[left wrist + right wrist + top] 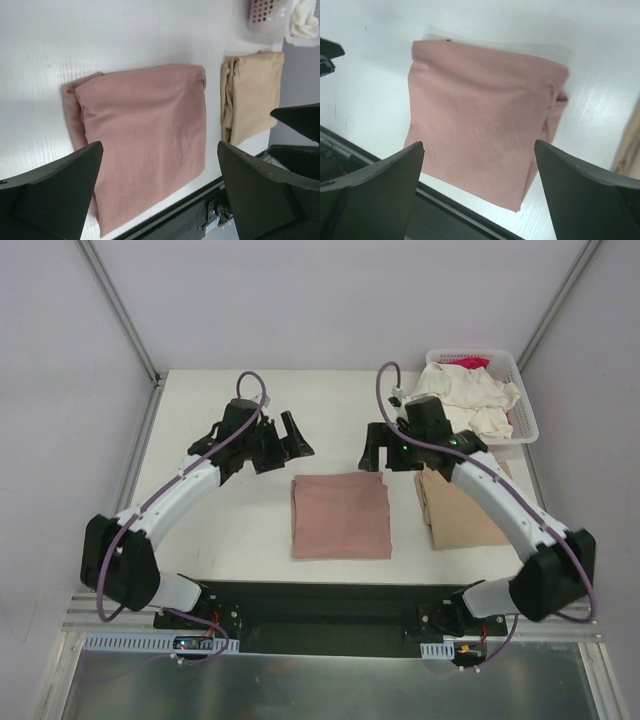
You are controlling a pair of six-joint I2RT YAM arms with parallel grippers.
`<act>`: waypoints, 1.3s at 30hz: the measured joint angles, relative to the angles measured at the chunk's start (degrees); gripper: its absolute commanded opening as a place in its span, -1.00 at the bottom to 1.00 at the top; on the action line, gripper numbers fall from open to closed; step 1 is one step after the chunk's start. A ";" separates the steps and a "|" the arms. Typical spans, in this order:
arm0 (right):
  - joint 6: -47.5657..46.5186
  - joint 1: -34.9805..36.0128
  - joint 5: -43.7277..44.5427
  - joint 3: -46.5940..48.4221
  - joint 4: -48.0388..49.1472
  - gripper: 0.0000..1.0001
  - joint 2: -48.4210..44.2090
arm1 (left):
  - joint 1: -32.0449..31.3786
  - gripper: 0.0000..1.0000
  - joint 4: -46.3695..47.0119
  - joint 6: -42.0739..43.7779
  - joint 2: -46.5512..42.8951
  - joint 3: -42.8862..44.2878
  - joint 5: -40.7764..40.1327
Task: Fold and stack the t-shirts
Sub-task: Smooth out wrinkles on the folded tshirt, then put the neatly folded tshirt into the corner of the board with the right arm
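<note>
Your dusty-pink tee point(340, 517) is soft matt cloth, smooth with a few faint creases, and the tan tee point(462, 525) looks like the same knit. You've got a table point(230, 530) that's white and smooth with a slight sheen. The basket point(527, 418) is white slatted plastic, and your left gripper point(159, 146) is matt black plastic.

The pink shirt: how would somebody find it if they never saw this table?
Look at the white table, near its front edge, right in the middle. A folded dusty-pink t-shirt lies flat there. Its neighbour on the right, a folded tan t-shirt, differs only by colour.
</note>
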 measured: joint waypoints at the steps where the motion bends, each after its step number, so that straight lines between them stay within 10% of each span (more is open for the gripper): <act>1: 0.42 0.17 1.42 -1.95 0.33 0.93 -3.45 | -0.26 0.99 0.26 -0.02 -2.71 -1.55 -0.57; 8: 5.31 -1.99 10.23 -16.92 1.31 0.93 -17.03 | -0.59 0.99 0.07 -0.98 -19.85 -17.18 -5.20; 23: 9.22 -2.03 6.25 -22.86 7.98 0.60 2.64 | -0.59 0.99 -2.67 -3.67 -24.13 -27.21 -7.06; 39: 11.32 0.68 5.11 -18.82 9.46 -0.76 11.17 | -0.59 0.99 -2.67 -4.20 -21.55 -28.06 -7.04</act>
